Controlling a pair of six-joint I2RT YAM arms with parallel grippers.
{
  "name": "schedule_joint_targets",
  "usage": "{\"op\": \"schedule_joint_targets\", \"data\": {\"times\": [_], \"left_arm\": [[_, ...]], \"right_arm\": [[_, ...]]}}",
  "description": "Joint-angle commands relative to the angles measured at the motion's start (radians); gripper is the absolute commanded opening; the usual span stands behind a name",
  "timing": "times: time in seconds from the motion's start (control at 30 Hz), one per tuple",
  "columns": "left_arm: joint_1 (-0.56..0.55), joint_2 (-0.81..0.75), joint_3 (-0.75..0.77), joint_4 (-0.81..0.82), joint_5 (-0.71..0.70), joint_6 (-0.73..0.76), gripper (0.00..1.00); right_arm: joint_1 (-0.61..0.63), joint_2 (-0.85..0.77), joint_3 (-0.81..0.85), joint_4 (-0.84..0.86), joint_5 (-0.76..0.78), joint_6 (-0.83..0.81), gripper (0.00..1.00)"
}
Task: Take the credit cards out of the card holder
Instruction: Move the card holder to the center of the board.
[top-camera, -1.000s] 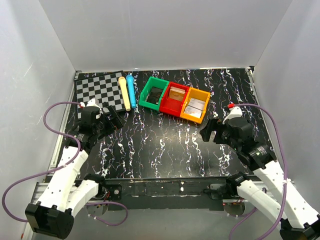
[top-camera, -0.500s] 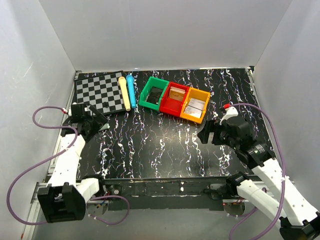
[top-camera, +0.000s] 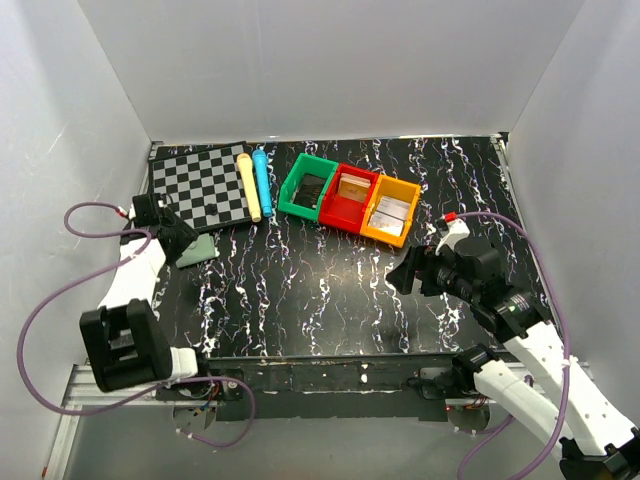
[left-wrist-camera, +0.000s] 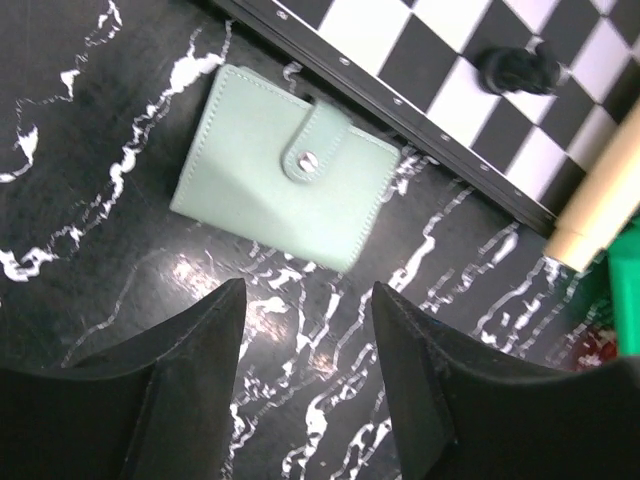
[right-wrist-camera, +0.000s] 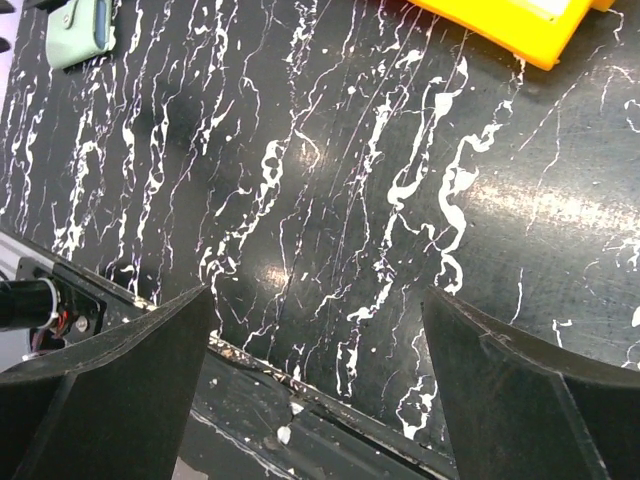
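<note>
nearly there: left fingers poised just short of the closed card holder

seen from the left wrist, the card holder (left-wrist-camera: 283, 170) lies flat on the left side of the black marbled bench (left-wrist-camera: 90, 250), its far edge just beside the dark frame of a checkerboard (left-wrist-camera: 440, 70). it is shut: the small tab (left-wrist-camera: 312, 150) is folded over the front and fastened with a snap. no credit cards can be seen; any inside are hidden by the panels. the left fingers (left-wrist-camera: 215, 350) stand partly apart with only bench between them, holding nothing. their tips are near the holder's near edge without touching it. the right fingers (right-wrist-camera: 150, 370) are spread wide over bare bench well away to the right, also holding nothing.

the step in hand looks like getting a first hold on the holder. it is thin and flat, so fingers coming straight down would likely skid off it. a better approach is probably to tilt, slip one finger under the near edge, and use the board's frame as a stop so the holder cannot slide away. grip a corner away from the tab, leaving the snap free. opening it will probably take both arms: one pins the holder, the other lifts the tab. take care not to knock the dark chess piece (left-wrist-camera: 515, 68) standing on the board close by.
</note>
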Motion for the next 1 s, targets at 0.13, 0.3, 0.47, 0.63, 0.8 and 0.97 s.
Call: {"op": "schedule_joint_targets", "data": {"times": [0.13,0.3,0.47,0.63,0.8,0.97], "left_arm": [[0.087,0.121,0.036,0.060,0.000,0.062,0.49],[0.089,0.187,0.058,0.093,-0.031,0.064,0.50],[0.089,0.256,0.080,0.114,-0.057,0.062,0.57],[0.089,0.309,0.080,0.127,-0.060,0.077,0.63],[0.070,0.340,0.082,0.131,-0.049,0.091,0.70],[0.031,0.346,0.054,0.130,-0.060,0.114,0.66]], "right_arm": [[0.002,-0.032,-0.007,0.043,-0.049,0.000,0.93],[0.002,-0.029,-0.023,0.059,-0.070,0.000,0.93],[0.002,-0.015,-0.014,0.056,-0.081,-0.006,0.93],[0.002,-0.016,-0.003,0.049,-0.073,-0.012,0.93],[0.002,-0.001,0.006,0.051,-0.079,-0.017,0.93],[0.002,0.008,0.006,0.054,-0.079,-0.017,0.93]]}}
